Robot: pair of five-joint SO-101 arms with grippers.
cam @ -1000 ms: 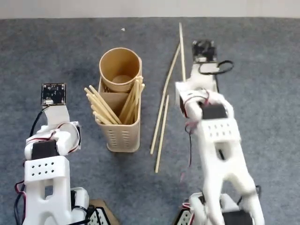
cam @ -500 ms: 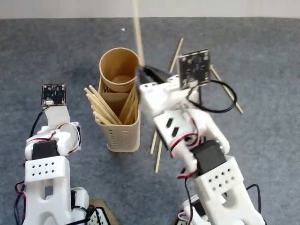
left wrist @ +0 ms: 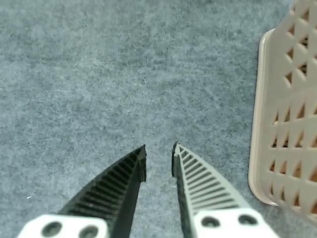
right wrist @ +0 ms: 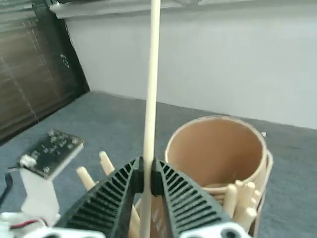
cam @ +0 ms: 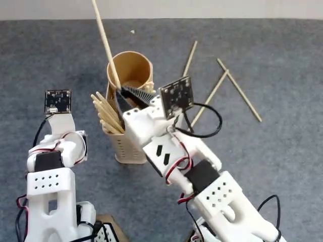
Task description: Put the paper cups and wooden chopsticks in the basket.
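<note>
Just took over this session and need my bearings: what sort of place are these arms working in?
Probably an ordinary indoor room, perhaps an office or lab. The work surface is grey and carpet-like, and the right wrist view shows a plain white wall and dark slatted blinds behind it.

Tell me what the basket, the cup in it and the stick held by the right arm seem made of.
The basket: likely moulded plastic, matte beige, with lattice cut-outs. The cup: apparently brown paper, thin rim, dull surface. The stick in the right gripper: pale unfinished wood by its look, straight and matte.
</note>
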